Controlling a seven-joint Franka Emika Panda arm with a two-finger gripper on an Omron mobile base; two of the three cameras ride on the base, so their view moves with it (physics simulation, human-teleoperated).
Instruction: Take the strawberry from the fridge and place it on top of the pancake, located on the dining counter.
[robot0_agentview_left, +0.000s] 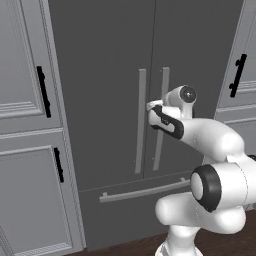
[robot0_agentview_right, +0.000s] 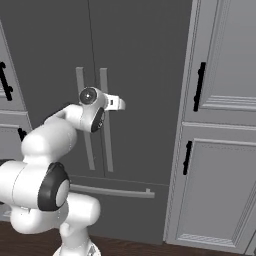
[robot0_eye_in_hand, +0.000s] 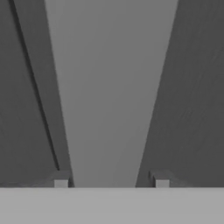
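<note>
Fridge (robot0_agentview_left: 105, 75) fills the centre of both base views, doors closed, two long vertical bar handles side by side at the door seam and a horizontal bar on the drawer (robot0_agentview_left: 142, 191) low in the frame. Tool (robot0_agentview_left: 150, 106) sits mid-frame in the left base view, at the right handle (robot0_agentview_left: 162, 120), arm reaching in from the lower right. In the right base view the tool (robot0_agentview_right: 121, 104) is at the right handle (robot0_agentview_right: 106, 120), upper centre-left. Hand view: the pale handle (robot0_eye_in_hand: 109, 96) runs up the middle of the frame, one fingertip (robot0_eye_in_hand: 61, 183) on each side of it at the bottom edge, dark door behind. Fingers bracket the handle closely; whether they are clamped on it or still slightly apart cannot be told. Grey panelled cabinets (robot0_agentview_right: 220, 125) with black handles flank the fridge on both sides.
</note>
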